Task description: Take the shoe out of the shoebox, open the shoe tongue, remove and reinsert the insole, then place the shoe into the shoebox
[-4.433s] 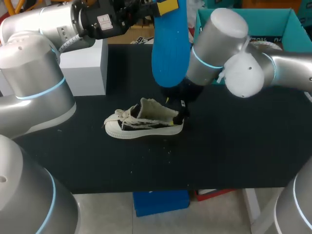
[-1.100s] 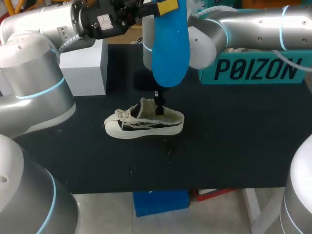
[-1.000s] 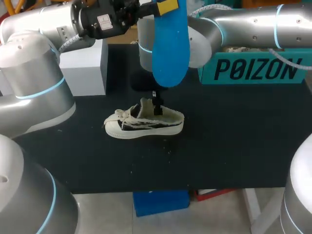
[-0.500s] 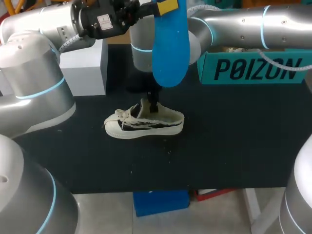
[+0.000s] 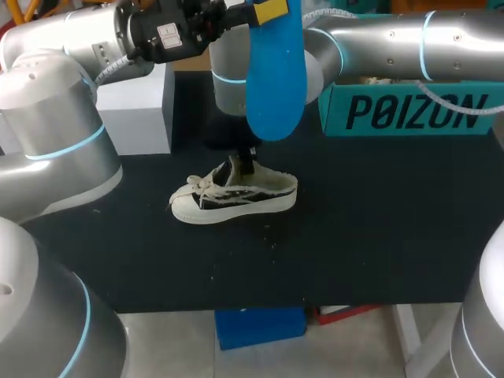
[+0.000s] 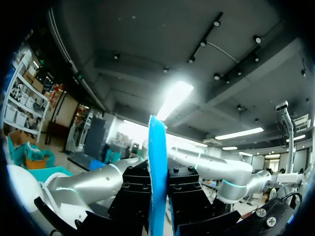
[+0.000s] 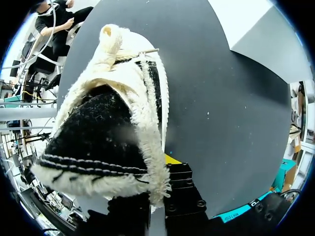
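Left end effector (image 6: pixel 158 194) clamped on the blue insole (image 5: pixel 276 71) held high; your right end effector (image 5: pixel 246 163) grips the tongue (image 7: pixel 152 167) of the shoe (image 5: pixel 234 197) on the tabletop (image 5: pixel 378 228).

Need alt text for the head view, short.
A cream and black shoe sits on a black table, with the right gripper gripping its opening. The left gripper holds a blue insole upright above it; a teal shoebox stands far right.

the cream low-top shoe (image 5: pixel 235 195), with black side panels and frayed edges, stands on its sole, toe toward my left side. the blue insole (image 5: pixel 276 79) hangs upright in the air above it. the teal shoebox (image 5: pixel 409 110) sits behind the shoe, to the right, apart from it.
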`<move>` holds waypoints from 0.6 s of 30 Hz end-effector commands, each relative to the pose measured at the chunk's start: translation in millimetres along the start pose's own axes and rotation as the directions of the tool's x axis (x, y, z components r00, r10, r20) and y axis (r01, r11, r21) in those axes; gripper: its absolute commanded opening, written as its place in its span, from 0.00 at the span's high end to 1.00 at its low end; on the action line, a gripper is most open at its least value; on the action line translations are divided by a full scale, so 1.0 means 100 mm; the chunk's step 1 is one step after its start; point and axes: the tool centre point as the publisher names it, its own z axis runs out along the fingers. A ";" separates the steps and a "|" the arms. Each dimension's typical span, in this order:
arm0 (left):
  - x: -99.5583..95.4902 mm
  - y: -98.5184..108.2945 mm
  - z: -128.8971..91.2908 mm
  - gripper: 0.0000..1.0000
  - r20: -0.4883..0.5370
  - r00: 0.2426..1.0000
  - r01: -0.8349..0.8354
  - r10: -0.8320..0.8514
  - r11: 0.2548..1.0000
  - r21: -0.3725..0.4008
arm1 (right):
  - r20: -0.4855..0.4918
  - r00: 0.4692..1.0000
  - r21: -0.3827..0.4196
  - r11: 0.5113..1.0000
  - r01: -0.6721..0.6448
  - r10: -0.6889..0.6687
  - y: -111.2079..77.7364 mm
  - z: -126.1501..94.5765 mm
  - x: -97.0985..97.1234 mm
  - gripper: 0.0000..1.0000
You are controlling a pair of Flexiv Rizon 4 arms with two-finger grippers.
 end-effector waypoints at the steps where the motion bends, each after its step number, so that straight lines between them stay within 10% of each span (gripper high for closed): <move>1: 0.01 0.01 0.00 1.00 0.001 1.000 -0.002 0.002 1.000 0.000 | 0.001 1.000 0.001 1.000 -0.001 0.001 0.01 0.01 -0.01 1.00; 11: 0.01 0.01 0.00 1.00 0.001 1.000 -0.002 0.002 1.000 0.000 | 0.100 0.958 -0.067 0.963 -0.262 0.268 -0.33 -0.78 -0.01 1.00; 18: 0.01 0.01 0.00 1.00 0.001 1.000 -0.002 0.002 1.000 0.000 | 0.095 0.792 -0.025 0.797 -0.603 0.602 -0.53 -1.05 -0.05 1.00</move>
